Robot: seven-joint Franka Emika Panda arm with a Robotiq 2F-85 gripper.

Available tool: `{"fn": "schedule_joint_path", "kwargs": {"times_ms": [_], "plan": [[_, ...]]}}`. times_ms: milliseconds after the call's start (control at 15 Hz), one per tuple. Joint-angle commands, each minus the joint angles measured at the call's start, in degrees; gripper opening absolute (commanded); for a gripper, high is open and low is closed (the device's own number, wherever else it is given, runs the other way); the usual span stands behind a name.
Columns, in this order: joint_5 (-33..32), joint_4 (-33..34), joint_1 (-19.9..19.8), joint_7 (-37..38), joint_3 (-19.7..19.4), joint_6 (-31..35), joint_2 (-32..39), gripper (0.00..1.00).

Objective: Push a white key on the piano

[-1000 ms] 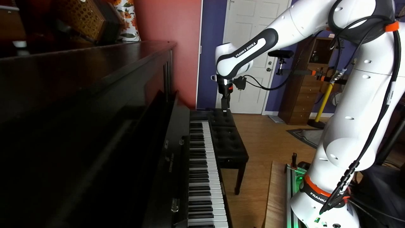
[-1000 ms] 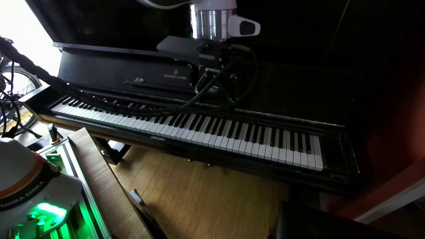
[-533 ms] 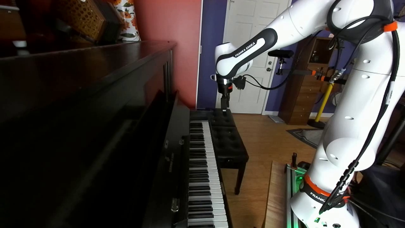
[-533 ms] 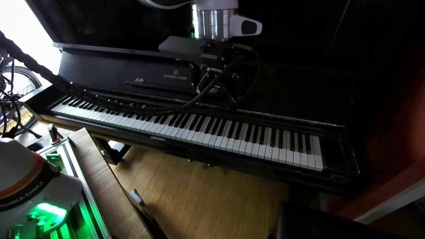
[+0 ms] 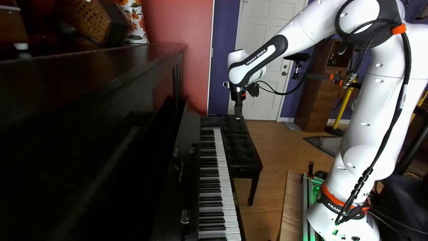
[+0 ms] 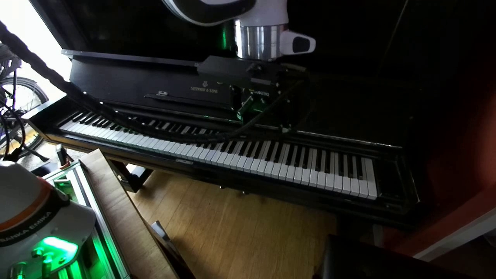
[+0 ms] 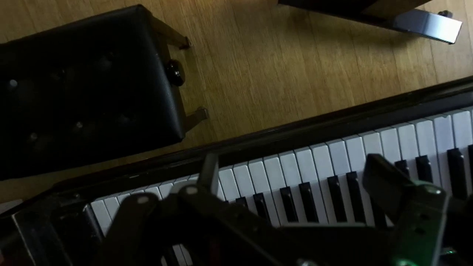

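Claw [image 7: 292, 162] with black fingers [image 7: 386, 188] spread wide, hanging higher than white keys [image 6: 267, 168] of glossy dark upright piano [image 6: 166, 81].

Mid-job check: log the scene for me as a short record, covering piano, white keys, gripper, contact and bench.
Piano: dark, lettered STEINWAY & SONS, playing side uncovered
White keys: long row, partly hidden by the gripper in the wrist view
Gripper state: open, pointing down, nothing held
Contact: none evident; gripper appears raised above the keys
Bench: black, padded, in front of the piano toward one end
Likely next: lower onto one white key
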Motion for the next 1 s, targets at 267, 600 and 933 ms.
{"fn": "schedule_joint_path", "kwargs": {"times_ms": [267,600,933], "plan": [[8.6,4.3,-7.4,-15.9,1.9,23.3,14.8,1.00],[12.1,5.1,-9.3,-18.5,3.9,24.5,17.0,1.00],[12.5,6.2,-9.7,-18.7,4.4,24.5,17.7,1.00]]}}
